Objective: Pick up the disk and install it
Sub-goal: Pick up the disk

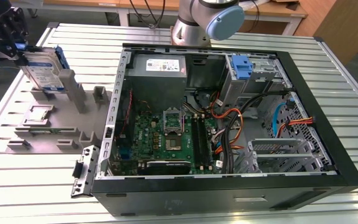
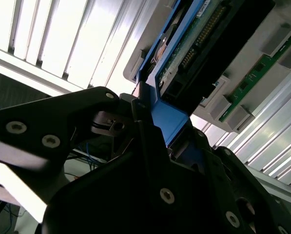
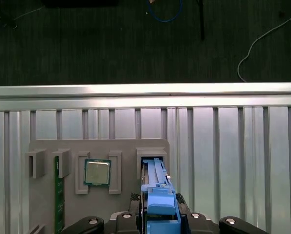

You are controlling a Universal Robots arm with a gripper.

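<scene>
1. The open computer case [image 1: 229, 196] lies on its side on the slatted metal counter [image 1: 334, 51]. The motherboard [image 1: 166, 135], tangled cables and power supply [image 1: 160, 70] are on show, and a lone blue bracket [image 1: 244, 67] sits in its drive bay.
2. To the exterior view's left of the case is a grey parts tray [image 1: 54, 135] with a processor chip [image 3: 97, 172] and a green memory stick [image 3: 59, 195].
3. The power supply has a white sticker, and the disk [image 1: 42, 70] a white and blue one.
4. The disk stands on edge at the tray's far slot. Its long axis is nearly upright and its label faces the processor chip.
5. The claw [image 1: 18, 53] is closed on the disk's blue carrier from above.
</scene>
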